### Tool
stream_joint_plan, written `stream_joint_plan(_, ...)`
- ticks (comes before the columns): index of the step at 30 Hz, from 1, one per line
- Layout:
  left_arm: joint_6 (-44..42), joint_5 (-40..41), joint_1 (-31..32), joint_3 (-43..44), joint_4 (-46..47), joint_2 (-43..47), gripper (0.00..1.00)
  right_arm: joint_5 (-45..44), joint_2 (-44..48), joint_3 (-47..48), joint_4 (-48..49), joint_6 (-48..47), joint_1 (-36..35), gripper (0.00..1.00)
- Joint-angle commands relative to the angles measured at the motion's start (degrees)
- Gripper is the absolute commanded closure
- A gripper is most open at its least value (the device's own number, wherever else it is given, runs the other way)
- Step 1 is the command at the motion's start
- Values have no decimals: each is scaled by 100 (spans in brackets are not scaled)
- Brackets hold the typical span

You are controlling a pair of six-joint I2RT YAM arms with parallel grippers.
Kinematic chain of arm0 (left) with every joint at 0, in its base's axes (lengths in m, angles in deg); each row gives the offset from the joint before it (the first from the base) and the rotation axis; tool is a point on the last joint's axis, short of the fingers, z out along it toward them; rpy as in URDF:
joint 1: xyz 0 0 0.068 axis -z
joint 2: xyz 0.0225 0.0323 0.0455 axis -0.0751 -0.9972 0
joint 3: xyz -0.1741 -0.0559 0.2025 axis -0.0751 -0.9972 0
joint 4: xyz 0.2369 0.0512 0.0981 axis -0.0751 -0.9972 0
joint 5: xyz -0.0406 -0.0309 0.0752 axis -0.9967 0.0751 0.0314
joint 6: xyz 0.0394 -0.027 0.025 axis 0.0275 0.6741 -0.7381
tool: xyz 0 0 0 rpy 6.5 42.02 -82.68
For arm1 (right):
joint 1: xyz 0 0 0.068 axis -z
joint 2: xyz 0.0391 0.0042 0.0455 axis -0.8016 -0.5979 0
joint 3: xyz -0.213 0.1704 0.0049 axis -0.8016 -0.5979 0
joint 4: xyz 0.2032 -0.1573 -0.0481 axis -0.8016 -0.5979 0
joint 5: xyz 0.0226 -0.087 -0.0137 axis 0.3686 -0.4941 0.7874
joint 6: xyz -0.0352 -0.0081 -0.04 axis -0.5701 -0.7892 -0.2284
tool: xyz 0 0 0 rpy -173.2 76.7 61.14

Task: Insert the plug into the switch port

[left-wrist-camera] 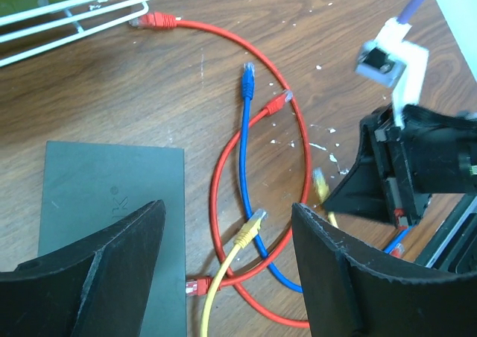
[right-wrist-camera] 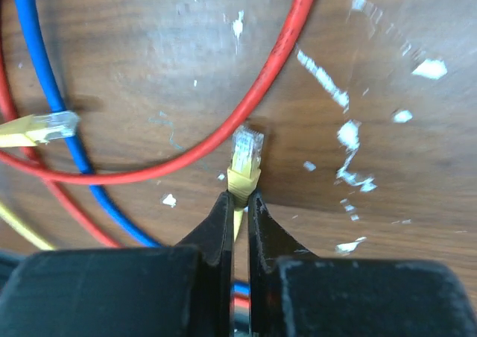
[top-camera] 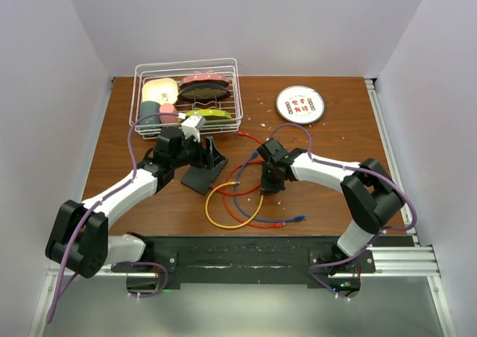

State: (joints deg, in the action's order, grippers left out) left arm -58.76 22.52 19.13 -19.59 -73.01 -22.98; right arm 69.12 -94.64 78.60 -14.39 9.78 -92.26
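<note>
The switch (top-camera: 201, 177) is a flat black box on the wooden table, and its grey-black top (left-wrist-camera: 112, 203) fills the lower left of the left wrist view. My left gripper (left-wrist-camera: 227, 210) hovers open over its right edge, with nothing between the fingers (left-wrist-camera: 112, 262). My right gripper (right-wrist-camera: 240, 199) is shut on the yellow plug (right-wrist-camera: 246, 154), pinching its boot just above the table. The top view shows this gripper (top-camera: 270, 184) to the right of the switch. The yellow cable's other plug (left-wrist-camera: 252, 229) lies loose beside the switch. A red plug (left-wrist-camera: 195, 285) lies against the switch's edge.
Red (top-camera: 250, 203), blue (left-wrist-camera: 246, 165) and yellow (top-camera: 220, 214) cables loop between the two arms. A white wire basket (top-camera: 186, 95) of items stands at the back left, and a round white disc (top-camera: 299, 104) at the back right. White flecks dot the wood.
</note>
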Motion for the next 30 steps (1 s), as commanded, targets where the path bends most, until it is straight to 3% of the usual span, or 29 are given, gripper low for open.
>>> stream_joint_plan(1,-137,151,29,116,18,125,26,-1518,51,579,-463,-903,40,100)
stream_joint_plan(8,-32,151,29,178,105,72,26,-1958,543,1548,-552,-2590,66,100)
stream_joint_plan(14,241,72,-6,310,299,99,26,-1554,1036,1504,-59,-3050,66,99)
stream_joint_plan(15,258,63,-15,362,299,81,26,-1511,966,1548,-286,-2980,75,88)
stream_joint_plan(16,259,37,-15,380,299,64,26,-1475,826,1548,-401,-2892,75,64)
stream_joint_plan(17,259,28,-15,406,290,46,26,-1475,773,1496,-455,-2682,66,54)
stream_joint_plan(20,250,28,-24,433,264,28,26,-1422,650,1189,-490,-2366,66,40)
stream_joint_plan(23,241,-33,-33,415,237,28,26,-1475,518,916,-438,-2075,66,51)
stream_joint_plan(30,188,-60,-41,336,193,20,26,-1300,184,583,-315,-1758,5,53)
